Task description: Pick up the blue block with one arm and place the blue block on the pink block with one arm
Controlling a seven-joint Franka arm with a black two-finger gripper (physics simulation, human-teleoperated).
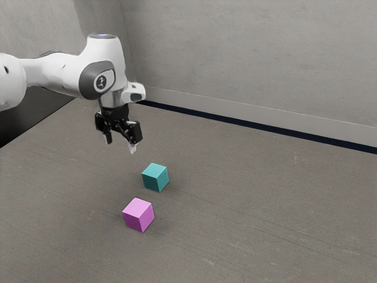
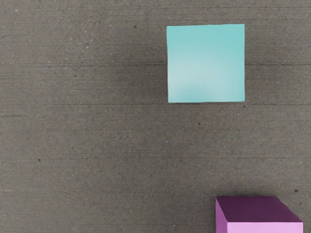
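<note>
The grey worktop (image 1: 265,206) spreads wide and bare across the exterior view. Its far edge meets a pale wall (image 1: 265,53), with a dark stripe (image 1: 265,127) running along the foot of it. The white arm (image 1: 59,73) comes in from the exterior view's left and bends down at the wrist. The black tool (image 1: 121,141) hangs from it above the worktop, its two fingers apart and nothing between them.

The blue block (image 1: 155,177), more teal in shade, sits flat on the worktop. It is below the tool and a little toward the exterior view's right, not touched by it. The pink block (image 1: 138,214) rests near the blue one on the side closer to the exterior camera, with a clear strip of worktop between them. One corner of each block is turned toward that camera.

In the wrist view the blue block (image 2: 205,63) shows its square top face, all four edges free and open worktop (image 2: 87,126) on every side. The pink block (image 2: 257,216) lies apart from it, with its top and two side faces showing.
</note>
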